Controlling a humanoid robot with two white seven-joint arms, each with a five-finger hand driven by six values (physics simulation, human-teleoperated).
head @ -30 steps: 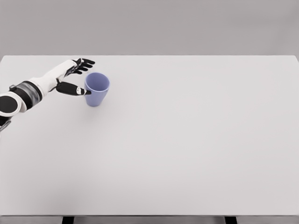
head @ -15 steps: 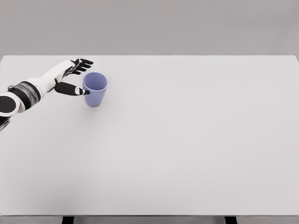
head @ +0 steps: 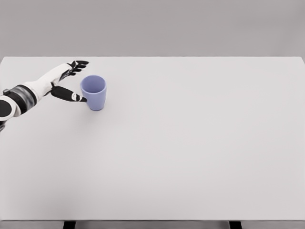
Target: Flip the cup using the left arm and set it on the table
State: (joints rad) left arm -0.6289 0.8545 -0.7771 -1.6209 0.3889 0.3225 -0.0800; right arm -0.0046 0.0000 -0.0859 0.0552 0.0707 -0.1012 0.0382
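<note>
table (head: pixel 190 157): white, wide | wall (head: pixel 152 26): plain grey | light: even

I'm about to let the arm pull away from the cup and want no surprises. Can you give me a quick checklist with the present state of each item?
1. Cup standing upright, mouth up, on the table: not yet; it still leans to the right.
2. Left robot hand open, fingers spread, not wrapped around the cup: ok.
3. Thumb free of the cup wall: cannot tell; its tip lies right at the cup's left side.
4. Cup well away from the table's edges: ok.
5. Nothing beside the cup to knock over: ok, it is the only thing seen on the table.
6. Right arm out of the way: ok, it is not in view.
</note>
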